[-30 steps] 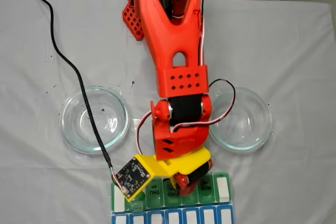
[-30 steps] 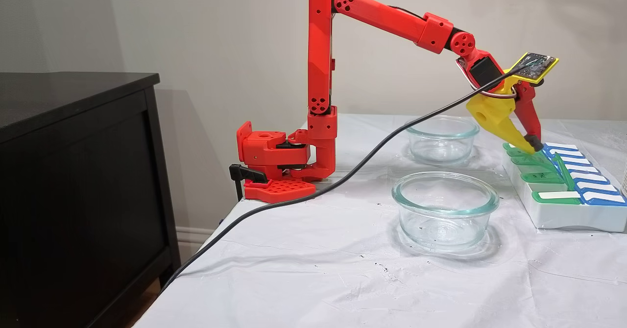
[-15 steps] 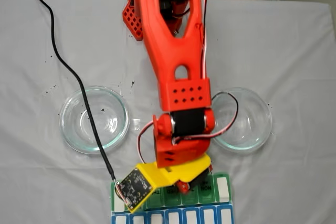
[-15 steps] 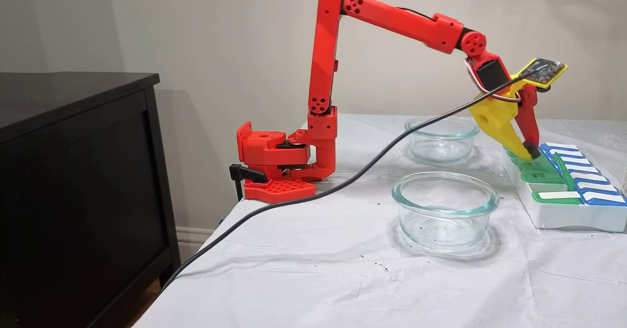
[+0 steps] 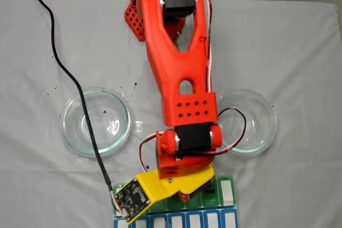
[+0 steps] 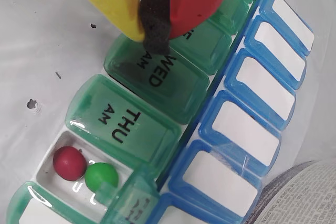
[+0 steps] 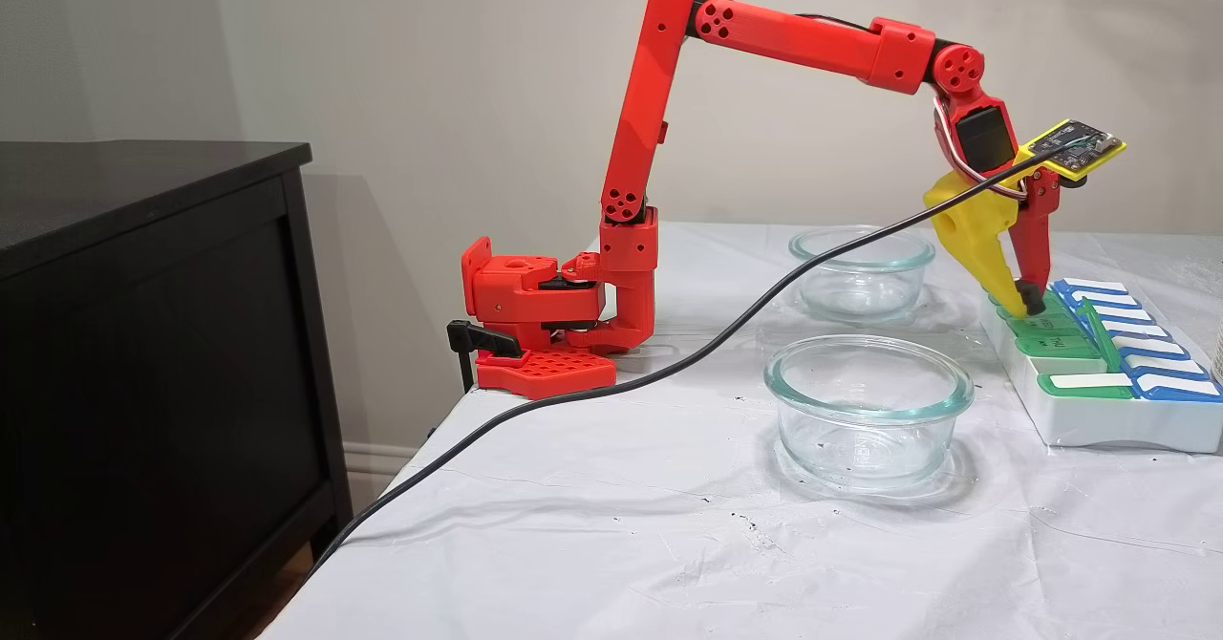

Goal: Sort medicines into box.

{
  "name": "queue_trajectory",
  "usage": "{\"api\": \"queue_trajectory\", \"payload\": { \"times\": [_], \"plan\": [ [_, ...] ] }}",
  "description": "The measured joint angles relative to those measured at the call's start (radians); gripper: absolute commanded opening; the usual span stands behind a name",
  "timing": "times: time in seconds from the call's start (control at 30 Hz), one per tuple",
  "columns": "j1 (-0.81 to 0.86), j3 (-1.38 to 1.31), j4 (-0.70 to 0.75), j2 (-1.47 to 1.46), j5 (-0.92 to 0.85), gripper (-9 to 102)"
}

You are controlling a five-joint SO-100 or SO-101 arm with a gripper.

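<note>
Gripper [image 6: 157, 27] tips pressed together, black foam pad between, nothing pinched; sits at near edge of WED AM lid [image 6: 155, 80], touching or just above, cannot tell. Box [image 7: 1113, 420] at right table edge in side fixed view. Red ball [image 6: 69, 162] and green ball [image 6: 101, 177] touching, in open compartment past THU AM lid [image 6: 122, 120], lower left of tips in wrist view. Likely pushing WED lid.

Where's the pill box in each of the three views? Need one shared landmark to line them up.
Fixed view from above: pill box at the bottom edge, centre, partly under the gripper.
Wrist view: pill box runs diagonally across the picture, green row on the left, blue on the right.
Fixed view from the side: pill box at the far right on the table.
Shared landmark: the gripper tips on the green lids.
</note>
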Motion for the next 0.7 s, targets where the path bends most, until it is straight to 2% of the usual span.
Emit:
{"api": "queue_trajectory", "payload": {
  "times": [0.5,0.7],
  "plan": [
    [0.034,-0.114,0.071,-0.092,-0.072,0],
    [0.02,-0.084,0.038,-0.086,-0.129,0]
  ]
}}
